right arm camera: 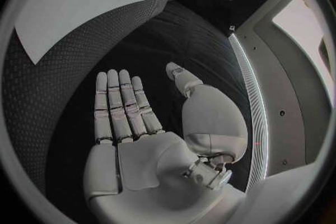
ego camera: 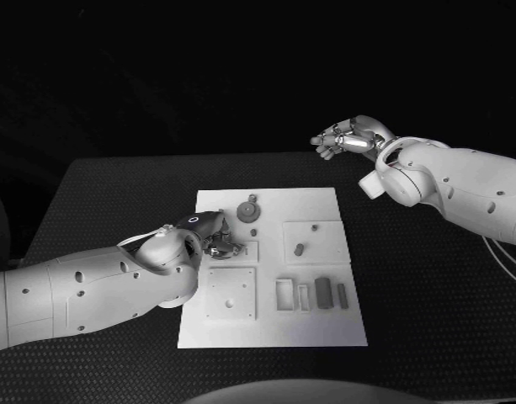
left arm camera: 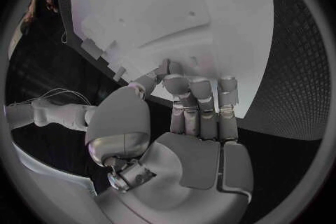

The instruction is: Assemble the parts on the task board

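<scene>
1. The white rectangular task board [ego camera: 318, 202] lies in the centre of the head view on the black textured table [ego camera: 100, 194]. It carries several raised white square plates and small dark parts.
2. The left hand [ego camera: 215, 238] sits at the board's left edge, a little below mid-frame, fingers bent down onto the board beside a square plate [ego camera: 231, 293]. In the left wrist view its fingers [left arm camera: 199, 106] curl toward the white surface. Whether a part is pinched under them is hidden, so I cannot tell if it holds anything.
3. The right hand [ego camera: 348, 137] hangs in the upper right of the head view, above the table's far edge and well apart from the board. In the right wrist view its fingers [right arm camera: 119, 103] lie flat and straight with the palm bare: it is open and holds nothing.
4. Parts in sight: a round grey gear-like piece [ego camera: 248, 210] near the board's top centre, just beside the left hand; a small grey peg [ego camera: 299, 248] on the upper right square plate; a dark grey rectangular block [ego camera: 323, 292] and a slimmer grey bar [ego camera: 342, 294] lying in the lower right of the board, next to two open rectangular slots [ego camera: 284, 294].
5. Judgement: the step in hand seems to be the left hand working at a part or socket at the board's left middle, early in the assembly since most pieces lie loose.
6. The next move likely calls for a firm pinch and careful alignment over its socket, while the right hand stays idle or comes in for the lower right pieces.
</scene>
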Motion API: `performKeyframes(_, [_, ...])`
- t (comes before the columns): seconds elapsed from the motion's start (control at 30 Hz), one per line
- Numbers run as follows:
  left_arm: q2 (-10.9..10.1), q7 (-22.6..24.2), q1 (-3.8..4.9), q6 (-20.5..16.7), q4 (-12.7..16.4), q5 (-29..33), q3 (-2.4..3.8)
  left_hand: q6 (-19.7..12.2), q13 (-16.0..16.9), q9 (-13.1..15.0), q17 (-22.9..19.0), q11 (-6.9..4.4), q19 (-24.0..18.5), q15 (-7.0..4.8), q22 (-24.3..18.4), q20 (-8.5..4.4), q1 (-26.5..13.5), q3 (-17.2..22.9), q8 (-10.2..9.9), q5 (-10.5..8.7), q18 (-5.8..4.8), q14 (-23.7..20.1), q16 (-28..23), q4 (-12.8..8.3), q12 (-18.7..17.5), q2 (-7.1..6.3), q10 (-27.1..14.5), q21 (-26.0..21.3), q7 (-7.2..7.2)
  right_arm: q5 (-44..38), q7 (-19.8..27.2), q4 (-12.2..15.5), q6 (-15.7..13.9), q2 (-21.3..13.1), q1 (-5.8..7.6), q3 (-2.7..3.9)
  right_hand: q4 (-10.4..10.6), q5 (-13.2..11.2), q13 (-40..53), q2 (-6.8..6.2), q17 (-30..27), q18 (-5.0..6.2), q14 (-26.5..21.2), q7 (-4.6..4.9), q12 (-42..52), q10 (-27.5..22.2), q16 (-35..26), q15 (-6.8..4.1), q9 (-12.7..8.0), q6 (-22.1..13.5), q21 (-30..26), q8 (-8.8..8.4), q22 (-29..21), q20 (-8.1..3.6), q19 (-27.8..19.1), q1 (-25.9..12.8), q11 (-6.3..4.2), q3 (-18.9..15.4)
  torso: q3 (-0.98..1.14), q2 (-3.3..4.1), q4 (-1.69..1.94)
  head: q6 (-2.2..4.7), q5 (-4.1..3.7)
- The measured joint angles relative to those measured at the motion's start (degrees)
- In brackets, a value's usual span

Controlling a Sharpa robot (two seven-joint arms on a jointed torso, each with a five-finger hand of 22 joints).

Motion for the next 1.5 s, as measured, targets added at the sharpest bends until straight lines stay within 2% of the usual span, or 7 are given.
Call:
performKeyframes(0.23, [0.0, 0.0, -0.06, 0.1, 0.0, 0.2, -0.05, 0.0, -0.1, 0.0, -0.1, -0.02, 0.0, 0.0, 0.0, 0.0, -0.7, 0.2, 0.0, -0.32, 0.0, 0.0, 0.0, 1.7, 0.2, -0.75, 0.0, 0.0, -0.01, 0.0, 0.0, 0.0, 0.0, 0.0, -0.01, 0.0, 0.0, 0.0, 0.0, 0.0, 0.1, -0.3, -0.2, 0.0, 0.0, 0.0, 0.0, 0.19, 0.0, 0.0, 0.0, 0.0, 0.0, 0.0, 0.0, 0.0, 0.0, 0.0, 0.01, 0.0, -0.01, -0.01, 0.0])
performKeyframes(0.53, [0.0, 0.0, -0.08, 0.1, -0.2, 0.4, -0.06, 0.0, -0.1, 0.0, -0.1, -0.03, 0.0, 0.0, 0.0, 0.0, -1.0, 0.3, 0.0, -0.55, 0.0, 0.0, 0.0, 2.5, 0.2, -1.05, 0.0, 0.0, -0.02, 0.0, 0.0, 0.0, 0.0, 0.0, -0.02, 0.0, 0.0, 0.0, 0.0, 0.0, 0.1, -0.31, -0.2, 0.0, 0.0, 0.0, 0.0, 0.19, 0.0, 0.0, 0.0, 0.19, 0.1, 0.0, 0.0, 0.0, 0.0, 0.0, -0.02, 0.0, 0.0, 0.09, -0.01])
performKeyframes(0.7, [-0.1, 0.1, -0.1, 0.0, -0.3, 0.5, -0.07, 0.0, -0.2, 0.0, -0.2, -0.03, 0.0, 0.01, 0.0, 0.0, -1.4, 0.4, 0.0, -0.87, 0.0, 0.0, 0.0, 3.9, 0.2, -1.73, 0.0, 0.0, -0.04, 0.0, 0.0, 0.0, 0.0, 0.0, -0.02, 0.0, 0.0, 0.0, 0.0, 0.0, 0.1, -0.31, -0.2, 0.0, 0.0, 0.0, 0.0, 0.19, 0.0, 0.0, 0.0, 0.19, 0.0, 0.0, 0.0, 0.0, 0.0, 0.0, -0.03, 0.01, 0.03, 0.12, -0.01])
performKeyframes(0.9, [-0.2, 0.3, -0.11, -0.1, -0.3, 0.8, -0.07, 0.0, -0.3, 0.1, -0.3, -0.07, 0.0, 0.01, 0.0, 0.0, -1.9, 0.6, 0.2, -1.1, 0.0, 0.0, 0.3, 5.7, 0.2, -3.3, -0.1, 0.0, -0.04, 0.0, 0.0, -0.1, 0.0, 0.0, -0.09, 0.0, 0.0, 0.0, 0.0, 0.0, 0.1, -0.31, -0.2, 0.0, 0.0, 0.0, 0.0, 0.19, 0.0, 0.0, 0.0, 0.18, 0.0, 0.0, 0.0, 0.0, 0.0, 0.0, -0.07, 0.01, 0.03, 0.14, -0.01])
performKeyframes(1.37, [-0.5, 1.2, -0.15, -0.9, -0.1, 2.3, -0.06, 0.0, -0.3, 0.1, -0.3, -0.07, 0.0, 0.03, 0.0, 0.0, -1.7, 0.7, 0.2, -1.09, 0.0, 0.0, 0.3, 5.9, 0.4, -3.59, -0.1, 0.2, -0.04, 0.0, -0.1, -0.1, 0.0, -0.1, -0.26, 0.0, 0.0, 0.0, 0.0, 0.0, 0.1, -0.33, -0.2, 0.0, -0.2, 0.0, 0.0, 0.19, -0.1, 0.0, -0.2, 0.18, 0.1, 0.0, 0.0, 0.0, 0.0, 0.0, -0.04, 0.01, 0.01, 0.2, -0.08])
performKeyframes(1.5, [-0.6, 1.3, -0.16, -1.0, -0.1, 2.6, -0.06, 0.0, -0.3, 0.1, -0.3, -0.07, 0.0, 0.03, 0.0, 0.0, -1.7, 0.5, 0.2, -1.09, 0.0, 0.0, 0.3, 6.6, 0.4, -3.59, -0.1, 0.2, -0.05, 0.0, -0.1, -0.1, 0.0, -0.1, -0.28, 0.0, 0.0, 0.0, 0.0, 0.0, 0.1, -0.34, -0.2, -0.01, -0.2, 0.0, 0.0, 0.19, -0.1, 0.0, -0.2, 0.18, 0.2, 0.0, 0.0, 0.0, 0.0, 0.0, -0.03, 0.01, 0.01, 0.25, -0.08])
